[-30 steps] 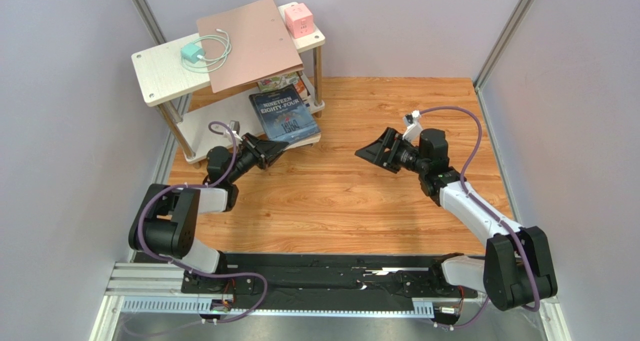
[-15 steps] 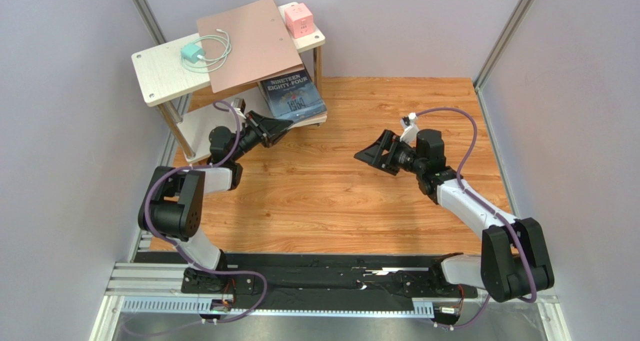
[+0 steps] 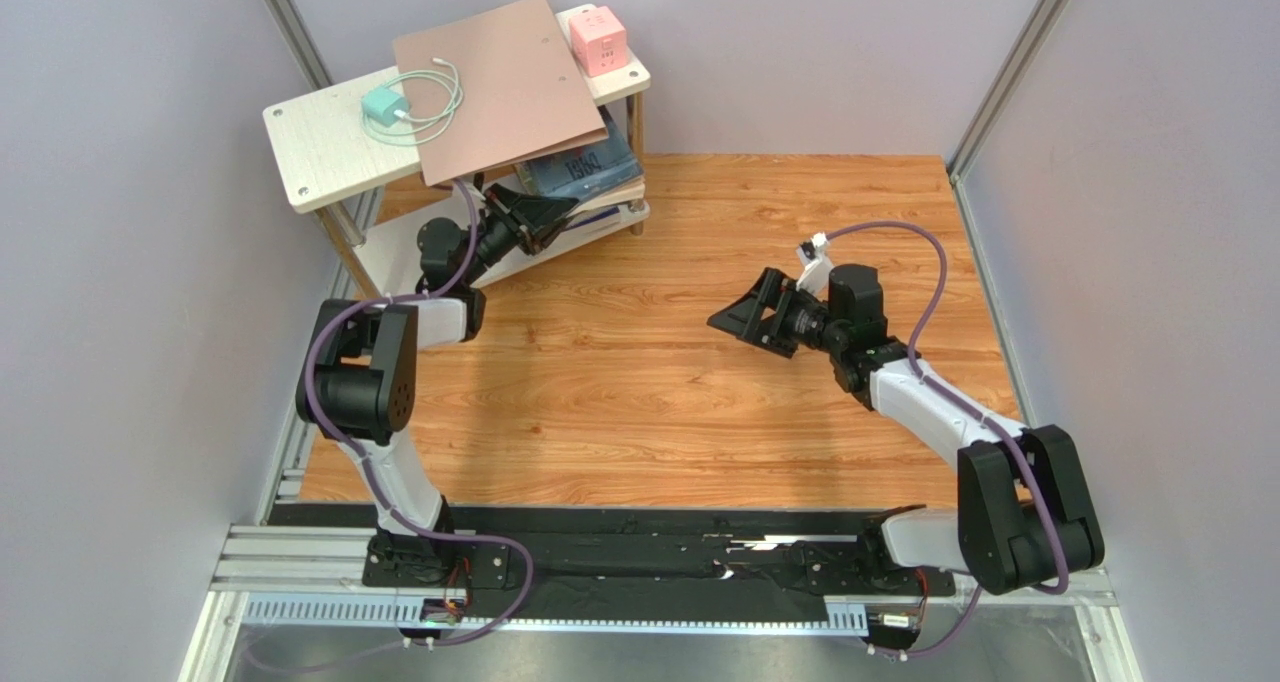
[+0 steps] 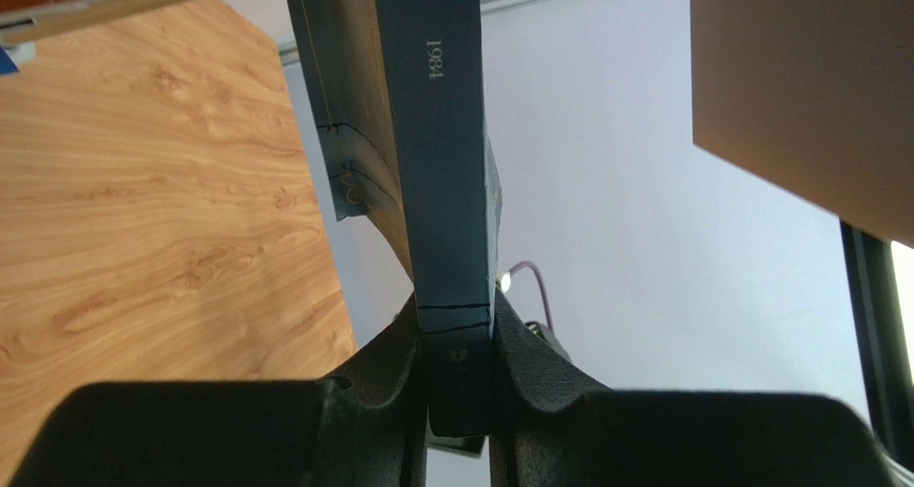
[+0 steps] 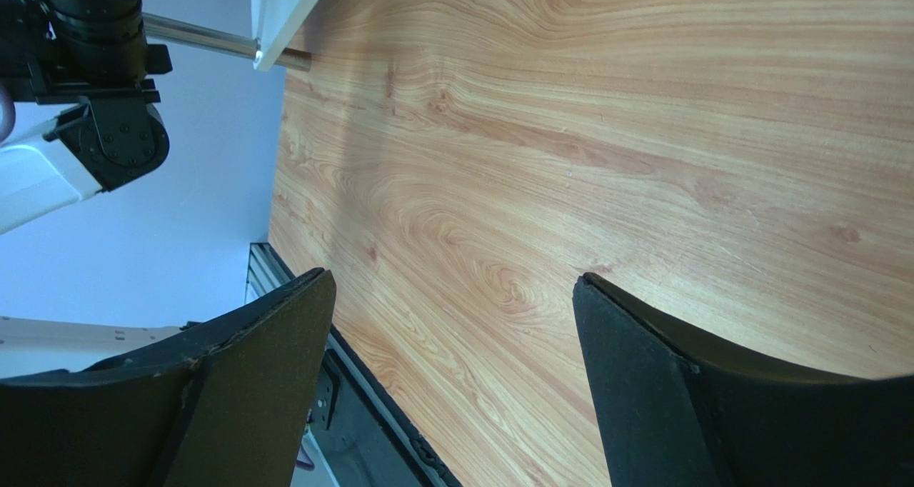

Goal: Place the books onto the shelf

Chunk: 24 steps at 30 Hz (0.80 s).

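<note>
Book "1984" [image 4: 445, 187], clamped in left gripper [image 4: 461, 371], has advanced from shelf [image 3: 319, 139] front edge into lower tier; release remains. Meanwhile right gripper [image 3: 736, 316] stands open, well apart from shelf.

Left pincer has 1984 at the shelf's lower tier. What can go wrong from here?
1. The left pincer grips the 1984 book only by one edge, so it may pivot or slip.
2. The board overhangs the shelf just above; lifting could knock it off.
</note>
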Tool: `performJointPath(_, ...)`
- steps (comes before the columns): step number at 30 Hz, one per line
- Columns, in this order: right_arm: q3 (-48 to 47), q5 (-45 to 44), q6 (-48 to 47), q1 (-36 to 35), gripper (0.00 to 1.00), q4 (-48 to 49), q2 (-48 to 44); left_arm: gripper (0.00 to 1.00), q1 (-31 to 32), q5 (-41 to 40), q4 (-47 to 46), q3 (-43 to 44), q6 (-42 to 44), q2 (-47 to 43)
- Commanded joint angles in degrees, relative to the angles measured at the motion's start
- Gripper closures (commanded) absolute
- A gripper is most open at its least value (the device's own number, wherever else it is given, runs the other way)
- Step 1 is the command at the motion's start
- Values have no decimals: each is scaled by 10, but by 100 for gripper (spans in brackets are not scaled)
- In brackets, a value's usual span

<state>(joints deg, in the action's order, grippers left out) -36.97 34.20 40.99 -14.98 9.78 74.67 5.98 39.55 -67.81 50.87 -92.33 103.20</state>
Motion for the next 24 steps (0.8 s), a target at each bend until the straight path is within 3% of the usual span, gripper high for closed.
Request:
performJointPath(1,13,6,-18,-2,13,26,3,100,-18,-11,-198,55,-7,20)
performJointPath(13,69,-4,-11,-2,12,62,-15,100,-51,30,-198,177,-50,129)
performJointPath(24,81,6,-7,-3,13,85,16,100,-56,37,-198,231,-78,206)
